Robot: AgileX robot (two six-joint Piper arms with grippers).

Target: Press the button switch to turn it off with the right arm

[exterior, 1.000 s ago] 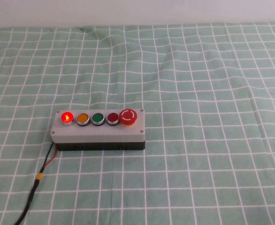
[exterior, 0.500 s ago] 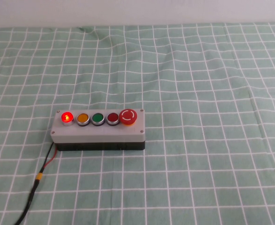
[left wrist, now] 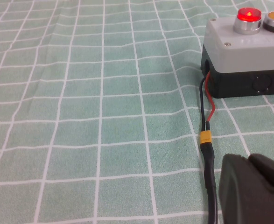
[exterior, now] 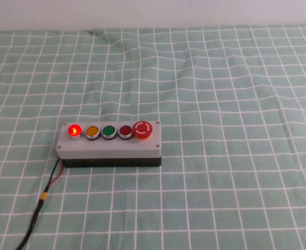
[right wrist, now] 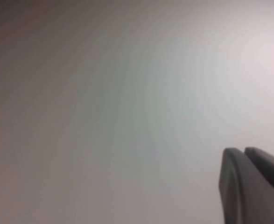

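The button switch [exterior: 74, 130] is small, round and silver-rimmed, and glows bright red. It sits at the left end of the row on the grey box [exterior: 111, 148], next to the orange button [exterior: 92, 132]. It also shows in the left wrist view [left wrist: 248, 15]. Only the tip of my left gripper shows in the high view, at the bottom-left corner. My left gripper [left wrist: 248, 158] is shut and empty, low over the cloth near the box's cable [left wrist: 207, 144]. My right gripper [right wrist: 244, 150] is shut and empty and faces a blank pale surface; the box is out of its view.
A green button [exterior: 109, 132], a dark maroon button [exterior: 125, 132] and a large red mushroom button [exterior: 142, 129] fill the rest of the row. A black cable [exterior: 42, 202] runs from the box's left end to the front edge. Green checked cloth [exterior: 220, 104] covers the table.
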